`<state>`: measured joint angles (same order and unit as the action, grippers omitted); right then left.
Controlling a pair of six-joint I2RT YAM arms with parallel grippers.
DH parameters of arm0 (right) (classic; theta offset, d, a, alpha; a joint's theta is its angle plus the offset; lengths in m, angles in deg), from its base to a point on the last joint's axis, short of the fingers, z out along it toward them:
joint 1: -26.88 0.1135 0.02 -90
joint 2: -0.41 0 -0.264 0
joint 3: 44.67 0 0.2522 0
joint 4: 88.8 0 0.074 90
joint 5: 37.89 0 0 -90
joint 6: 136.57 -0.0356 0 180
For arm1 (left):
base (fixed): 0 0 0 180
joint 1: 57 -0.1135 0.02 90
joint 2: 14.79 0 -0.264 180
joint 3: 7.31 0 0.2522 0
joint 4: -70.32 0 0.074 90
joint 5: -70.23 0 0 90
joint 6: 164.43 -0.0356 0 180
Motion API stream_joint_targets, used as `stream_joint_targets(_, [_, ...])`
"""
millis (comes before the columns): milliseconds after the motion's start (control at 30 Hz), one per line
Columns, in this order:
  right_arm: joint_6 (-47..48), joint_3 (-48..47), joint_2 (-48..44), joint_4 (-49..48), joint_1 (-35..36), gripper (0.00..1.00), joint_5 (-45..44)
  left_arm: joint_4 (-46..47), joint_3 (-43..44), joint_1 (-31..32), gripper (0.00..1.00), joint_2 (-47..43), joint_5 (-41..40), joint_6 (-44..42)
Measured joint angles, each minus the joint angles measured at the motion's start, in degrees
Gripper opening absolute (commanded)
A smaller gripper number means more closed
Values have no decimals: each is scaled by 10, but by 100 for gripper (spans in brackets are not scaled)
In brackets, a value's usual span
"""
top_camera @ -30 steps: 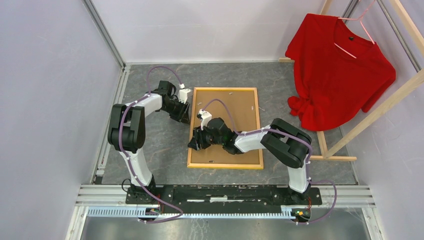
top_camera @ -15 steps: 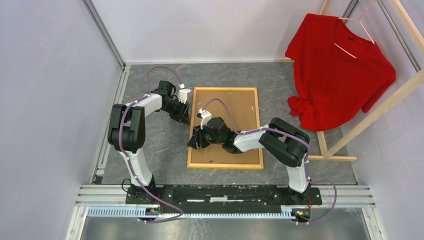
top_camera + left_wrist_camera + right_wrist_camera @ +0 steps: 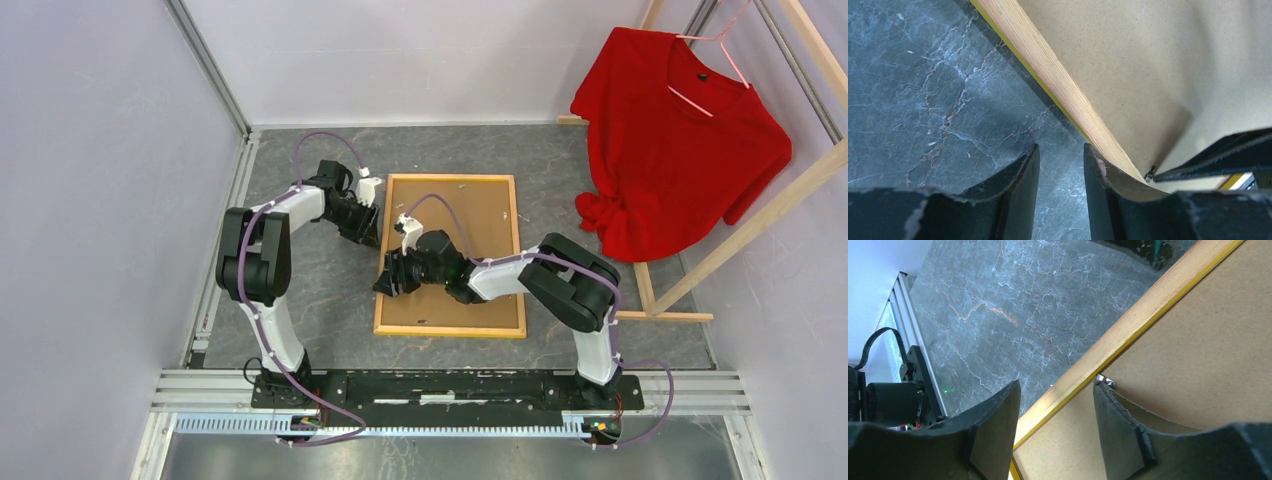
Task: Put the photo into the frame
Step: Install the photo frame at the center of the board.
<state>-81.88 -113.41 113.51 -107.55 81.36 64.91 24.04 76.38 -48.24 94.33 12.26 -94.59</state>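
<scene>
Both tools are spread: left tool (image 3: 1061,150) beside, right tool (image 3: 1055,385) astride one rail of the large rectangular yellow-and-wood frame (image 3: 1148,310).

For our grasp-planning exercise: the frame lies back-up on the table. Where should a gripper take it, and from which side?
Take the frame by its left long rail, from above: one finger outside over the table, one inside over the backing panel. Lying flat, it likely offers only that narrow wooden rail to pinch. The right gripper straddles it, jaws open.
</scene>
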Motion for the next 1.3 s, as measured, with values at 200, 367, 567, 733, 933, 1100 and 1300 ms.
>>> stream_joint_targets(200, [7,-2,-30,1,-46,76,42,-39,56,-17,52,12,9,1])
stream_joint_targets(367, [17,-43,-47,1,-118,75,72,-39,120,-44,53,45,41,22])
stream_joint_targets(567, [19,-136,12,13,-186,73,97,-37,143,-47,51,84,83,59])
stream_joint_targets(733, [21,-218,97,45,-200,73,110,-35,146,-44,47,113,106,82])
stream_joint_targets(933, [19,-260,153,75,-200,72,119,-33,146,-42,41,127,117,91])
stream_joint_targets(1100, [12,-280,176,78,-200,71,127,-31,146,-42,41,130,121,91])
stream_joint_targets(1300, [4,-302,191,78,-201,70,127,-31,146,-42,41,130,121,91])
